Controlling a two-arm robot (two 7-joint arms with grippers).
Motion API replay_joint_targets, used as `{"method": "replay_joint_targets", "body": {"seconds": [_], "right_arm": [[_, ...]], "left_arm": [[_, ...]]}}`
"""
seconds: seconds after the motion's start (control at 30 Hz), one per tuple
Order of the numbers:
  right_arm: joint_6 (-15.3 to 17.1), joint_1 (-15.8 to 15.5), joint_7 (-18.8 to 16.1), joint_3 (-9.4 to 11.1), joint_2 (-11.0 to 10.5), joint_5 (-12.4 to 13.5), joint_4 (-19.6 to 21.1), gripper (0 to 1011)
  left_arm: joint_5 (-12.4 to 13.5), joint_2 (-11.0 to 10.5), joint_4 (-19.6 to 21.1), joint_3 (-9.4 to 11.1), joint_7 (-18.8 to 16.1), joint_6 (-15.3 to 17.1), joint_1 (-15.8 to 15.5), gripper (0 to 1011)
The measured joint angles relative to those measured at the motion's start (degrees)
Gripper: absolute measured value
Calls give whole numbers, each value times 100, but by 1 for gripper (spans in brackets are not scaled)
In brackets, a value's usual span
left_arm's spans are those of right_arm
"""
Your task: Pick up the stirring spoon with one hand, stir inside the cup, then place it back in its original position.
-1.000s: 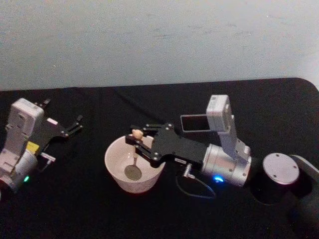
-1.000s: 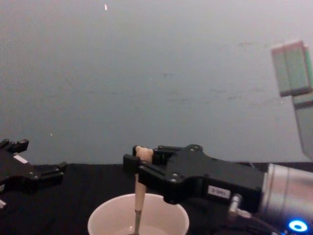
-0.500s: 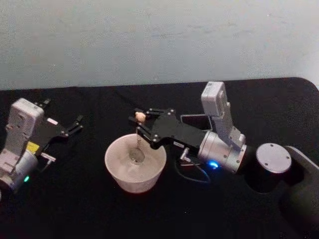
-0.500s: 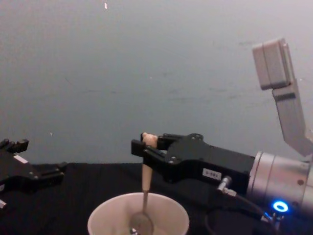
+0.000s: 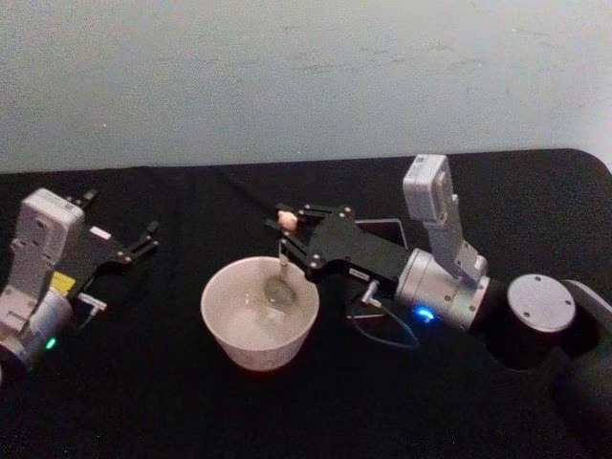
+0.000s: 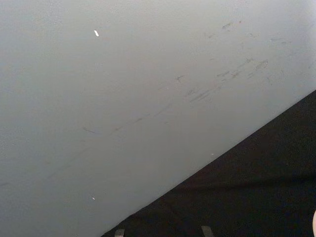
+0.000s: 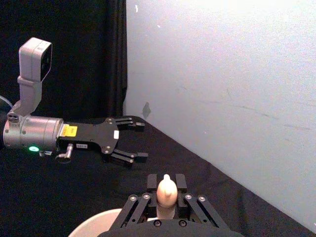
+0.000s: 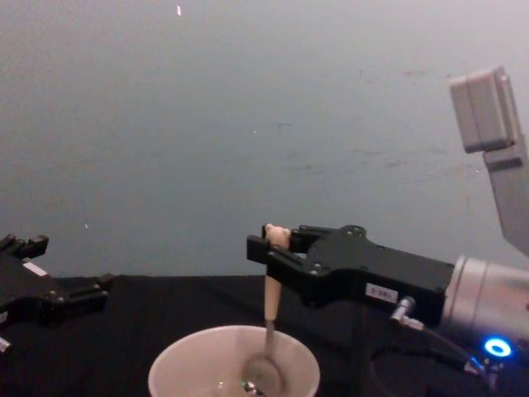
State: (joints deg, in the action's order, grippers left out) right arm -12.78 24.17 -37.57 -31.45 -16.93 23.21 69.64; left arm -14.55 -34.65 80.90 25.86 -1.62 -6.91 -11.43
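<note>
At the far left of the black cloth-covered surface (image 5: pixel 191 402), the left gripper (image 5: pixel 120 218), a black two-fingered tool on a silver wrist with a green light and a white camera block, lies low and well apart from the other things. Its fingers are spread wide with nothing between them, as the right wrist view also shows (image 7: pixel 140 140), and the chest view catches it at its left edge (image 8: pixel 70 265). Near the middle stands the wide round cream-white cup (image 5: pixel 215 287), upright, its smooth rim showing low in the chest view (image 8: pixel 165 372). The slim stirring spoon with a pale peach handle and a tiny bear head (image 5: pixel 284 256) stands nearly upright inside it. Its thin dark stem runs down from the handle (image 8: pixel 269 302), and its small bowl sits low in the cup toward the right side of the inside. Whether the bowl touches the bottom cannot be told. The right gripper (image 5: pixel 290 228), black with a white label, a silver cylindrical wrist and a blue light, reaches in from the right above the cup's far right rim. Its fingers are closed on the top of the peach handle just under the bear head, which pokes up between them (image 7: pixel 167 195). Just behind that gripper's body a dark square open-topped holder (image 5: pixel 381 222) stands on the surface, partly hidden by it.
</note>
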Motion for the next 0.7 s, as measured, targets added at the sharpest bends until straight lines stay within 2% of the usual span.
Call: {"method": "replay_joint_targets", "body": {"seconds": [0.3, 0.43, 0.7], "right_arm": [[135, -314, -112, 46, -275, 100, 451, 213], [196, -455, -229, -17, -351, 195, 693, 213], [212, -450, -313, -195, -265, 240, 749, 213]], "left_arm": [[0, 0, 0, 0, 0, 0, 0, 1001], [0, 0, 0, 0, 0, 0, 0, 1001], [0, 0, 0, 0, 0, 0, 0, 1001]]}}
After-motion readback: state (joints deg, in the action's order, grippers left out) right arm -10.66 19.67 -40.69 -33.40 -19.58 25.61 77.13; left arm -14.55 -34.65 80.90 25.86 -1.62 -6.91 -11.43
